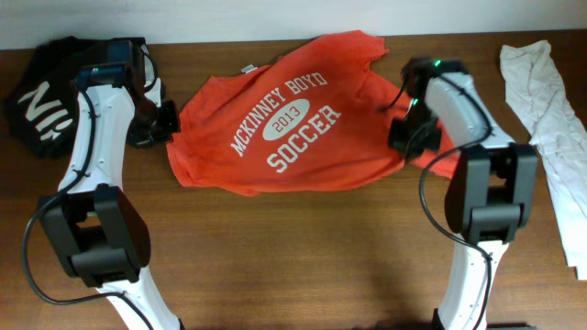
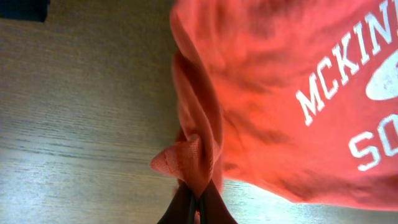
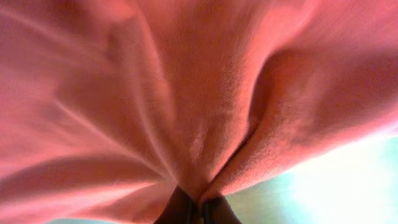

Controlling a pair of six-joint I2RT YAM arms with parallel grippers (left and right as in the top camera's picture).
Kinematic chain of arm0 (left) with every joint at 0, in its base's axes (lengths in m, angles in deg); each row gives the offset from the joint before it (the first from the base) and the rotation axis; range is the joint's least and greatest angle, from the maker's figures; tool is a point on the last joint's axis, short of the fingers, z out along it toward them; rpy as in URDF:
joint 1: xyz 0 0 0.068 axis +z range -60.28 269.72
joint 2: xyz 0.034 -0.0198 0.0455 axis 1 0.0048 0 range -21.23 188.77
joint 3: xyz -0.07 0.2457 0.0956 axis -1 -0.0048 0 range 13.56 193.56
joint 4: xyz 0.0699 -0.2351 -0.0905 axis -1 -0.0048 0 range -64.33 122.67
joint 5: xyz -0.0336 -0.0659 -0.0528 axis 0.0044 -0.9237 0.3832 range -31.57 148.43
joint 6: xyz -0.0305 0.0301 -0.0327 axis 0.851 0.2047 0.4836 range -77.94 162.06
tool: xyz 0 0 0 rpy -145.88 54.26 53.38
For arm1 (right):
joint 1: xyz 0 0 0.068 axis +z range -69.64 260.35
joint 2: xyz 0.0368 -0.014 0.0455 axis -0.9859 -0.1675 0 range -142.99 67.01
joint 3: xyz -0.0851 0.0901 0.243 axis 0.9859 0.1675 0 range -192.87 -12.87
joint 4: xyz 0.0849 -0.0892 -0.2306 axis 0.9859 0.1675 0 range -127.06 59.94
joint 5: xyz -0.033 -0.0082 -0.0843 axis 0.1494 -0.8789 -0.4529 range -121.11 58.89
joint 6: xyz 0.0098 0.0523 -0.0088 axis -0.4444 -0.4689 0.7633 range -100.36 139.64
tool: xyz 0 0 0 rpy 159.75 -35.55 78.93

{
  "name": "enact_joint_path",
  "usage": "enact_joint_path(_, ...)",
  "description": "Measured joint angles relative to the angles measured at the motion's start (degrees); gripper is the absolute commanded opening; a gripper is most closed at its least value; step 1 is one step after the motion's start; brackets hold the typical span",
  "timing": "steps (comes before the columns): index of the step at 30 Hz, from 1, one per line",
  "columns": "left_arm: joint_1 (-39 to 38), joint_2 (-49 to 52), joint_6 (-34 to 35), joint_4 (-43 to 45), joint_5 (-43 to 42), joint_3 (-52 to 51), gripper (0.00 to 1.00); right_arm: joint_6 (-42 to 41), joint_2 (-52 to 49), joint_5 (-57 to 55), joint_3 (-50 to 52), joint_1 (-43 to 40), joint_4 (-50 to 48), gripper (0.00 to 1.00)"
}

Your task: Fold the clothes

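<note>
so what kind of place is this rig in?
Probably a lab or test bench, not a home: wooden table against a plain white wall, with a red-orange T-shirt, black garment and white garment laid out.

Three garments across my desk (image 1: 303,252), the T-shirt (image 1: 293,119) in the middle between both tools.
The T-shirt lies spread on the desk's centre, toward the far side. My left tool (image 1: 163,124) pinches its left edge, my right tool (image 1: 404,133) its right edge. A second garment (image 1: 41,92) lies in the far left corner, beside the left arm; a third (image 1: 541,101) runs along the right edge, apart from the T-shirt.
</note>
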Motion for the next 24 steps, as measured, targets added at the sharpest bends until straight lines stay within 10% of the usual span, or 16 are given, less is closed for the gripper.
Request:
enact_joint_path(6,0.00,0.00,0.00,-0.02,-0.04,0.00,0.01,0.35,0.66,1.53,-11.39,-2.08,-11.54,0.40)
enact_joint_path(8,0.00,0.00,0.02,0.00,-0.04,0.00,0.01,0.46,-0.04,2.40,-11.39,-0.85,-14.58,0.90)
enact_joint_path(9,0.00,0.00,0.02,0.07,-0.04,0.00,0.01,0.17,-0.52,2.58,-11.39,0.02,-15.50,0.99)
enact_joint_path(24,0.00,0.00,0.00,0.15,-0.04,0.00,0.01,5.09,-2.36,1.97,-10.80,-7.76,10.03,0.90)
